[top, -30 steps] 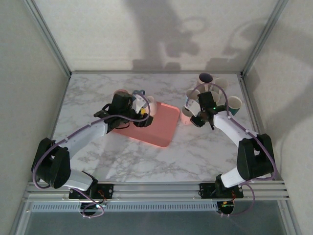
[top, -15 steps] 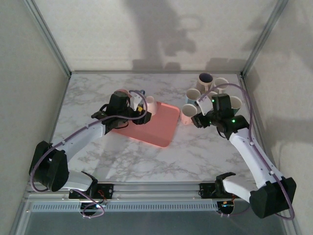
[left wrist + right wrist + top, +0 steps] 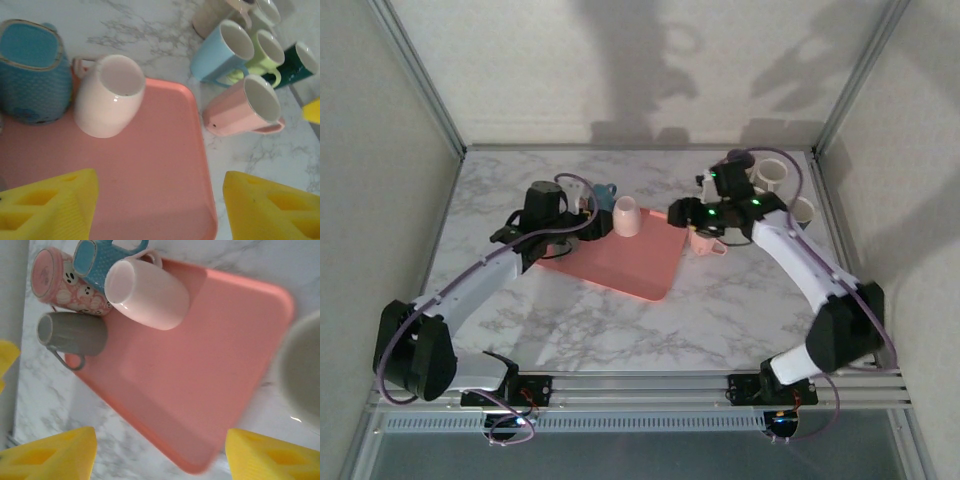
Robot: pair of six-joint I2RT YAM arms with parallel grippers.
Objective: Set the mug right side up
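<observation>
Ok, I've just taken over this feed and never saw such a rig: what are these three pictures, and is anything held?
A robot's left arm and right arm are bolted to the near edge of a table. One picture looks down from above and behind them; the other two come from a camera on each wrist, the yellow fingers at the bottom being that arm's own. The left gripper and the right gripper stand open by a pink tray, holding nothing. A pale mug sits on the tray with a blue mug beside it; more mugs, one a pink mug, cluster to the right.
</observation>
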